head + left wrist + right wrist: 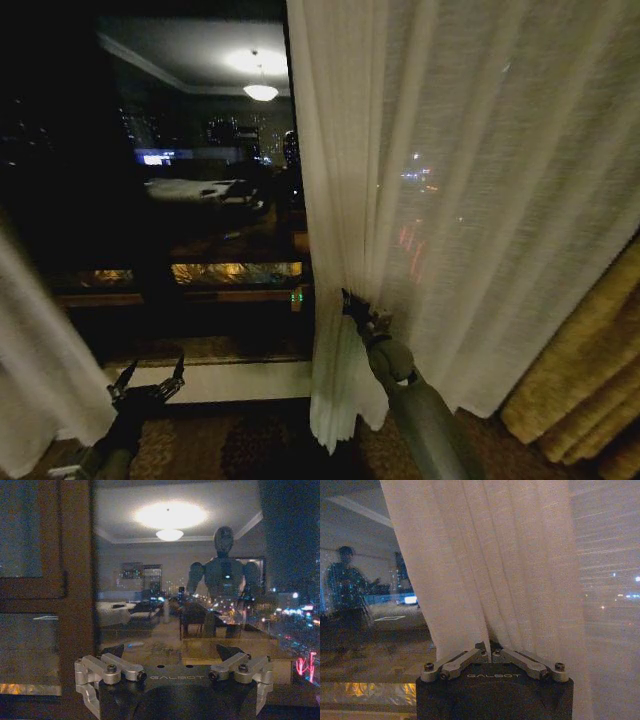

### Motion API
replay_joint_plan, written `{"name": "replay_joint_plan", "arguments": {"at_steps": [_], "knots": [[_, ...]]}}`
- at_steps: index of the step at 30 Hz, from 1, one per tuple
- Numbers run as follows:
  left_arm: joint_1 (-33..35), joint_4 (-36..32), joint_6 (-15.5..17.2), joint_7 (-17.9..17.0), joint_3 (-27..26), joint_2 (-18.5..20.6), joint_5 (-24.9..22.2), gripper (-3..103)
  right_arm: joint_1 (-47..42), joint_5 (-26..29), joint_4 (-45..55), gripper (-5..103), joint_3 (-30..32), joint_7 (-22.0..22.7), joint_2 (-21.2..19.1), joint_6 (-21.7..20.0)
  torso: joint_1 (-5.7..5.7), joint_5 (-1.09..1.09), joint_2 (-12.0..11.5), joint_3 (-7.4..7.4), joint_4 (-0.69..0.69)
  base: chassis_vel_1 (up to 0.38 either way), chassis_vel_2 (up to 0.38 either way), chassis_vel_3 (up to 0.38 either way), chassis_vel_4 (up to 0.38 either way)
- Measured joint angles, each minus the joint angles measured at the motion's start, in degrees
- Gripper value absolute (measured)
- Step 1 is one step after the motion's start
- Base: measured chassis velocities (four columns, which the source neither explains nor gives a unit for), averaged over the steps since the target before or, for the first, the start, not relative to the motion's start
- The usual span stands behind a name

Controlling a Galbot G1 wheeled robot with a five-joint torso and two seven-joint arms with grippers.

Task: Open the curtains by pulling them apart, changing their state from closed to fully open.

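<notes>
Item: curtains, two sheer off-white pleated panels. Right panel (450, 200) hangs centre to right; left panel (30, 350) bunched at far left. Judged light, soft, slippery; best taken at the inner edge. Right gripper (350, 303) fingers closed on that edge; left gripper (150, 385) open, low left.

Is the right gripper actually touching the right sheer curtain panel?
Touching. The right wrist view shows the right gripper shut on the right curtain panel's gathered pleats.
</notes>
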Motion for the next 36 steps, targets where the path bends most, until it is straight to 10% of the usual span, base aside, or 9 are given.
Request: {"name": "replay_joint_plan", "arguments": {"at_steps": [36], "knots": [[-0.4,0.1,0.0,0.0,0.2,0.0,0.0,100,-0.6,-0.3,0.0,0,0.3,-0.2,-0.2,0.4,0.0,0.01,0.0,0.0,0.01,-0.353,-0.355,0.35,0.36]]}}
